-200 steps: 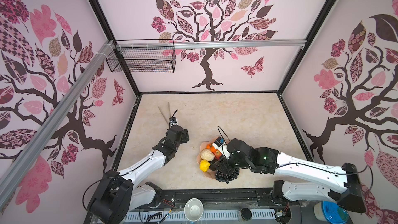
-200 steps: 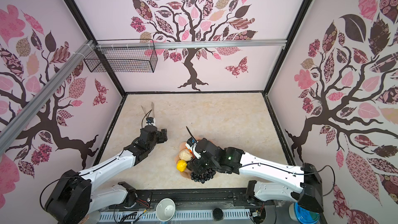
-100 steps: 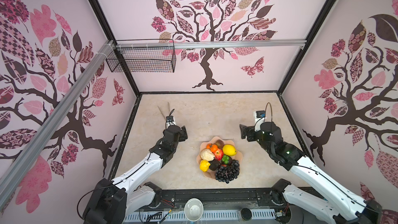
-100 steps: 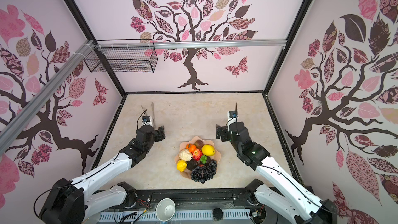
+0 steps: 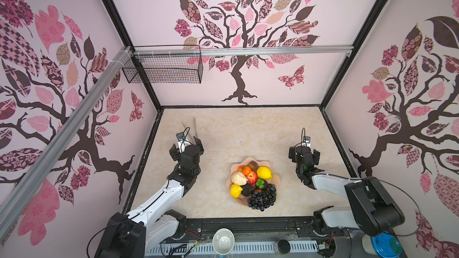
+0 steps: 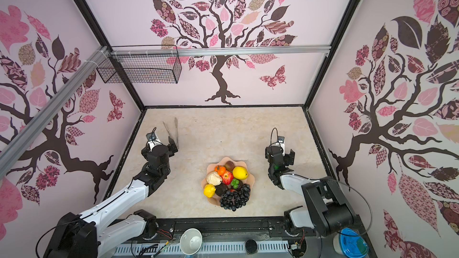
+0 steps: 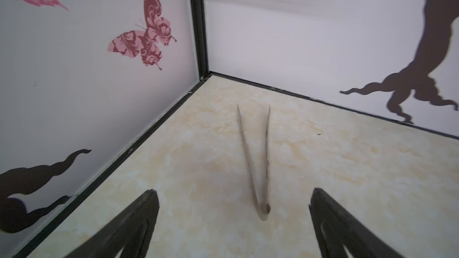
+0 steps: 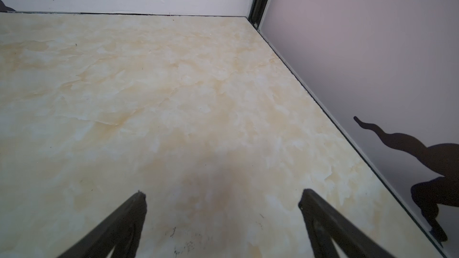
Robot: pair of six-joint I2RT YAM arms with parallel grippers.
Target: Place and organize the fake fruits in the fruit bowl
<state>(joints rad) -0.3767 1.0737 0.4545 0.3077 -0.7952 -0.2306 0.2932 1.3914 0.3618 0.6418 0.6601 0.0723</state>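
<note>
We find the fake fruits (image 5: 252,177) heaped in the fruit bowl (image 5: 239,201) at the front, grapes (image 5: 262,198) nearest. The right gripper (image 8: 222,194), over the bowl a second ago, now hangs well to its right, spread and empty. The left gripper (image 7: 232,192), spread wider, faces the wooden tongs (image 7: 262,207) beyond.

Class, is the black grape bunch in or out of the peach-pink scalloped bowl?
In: black grape bunch overhangs near rim of peach-pink scalloped bowl.
</note>
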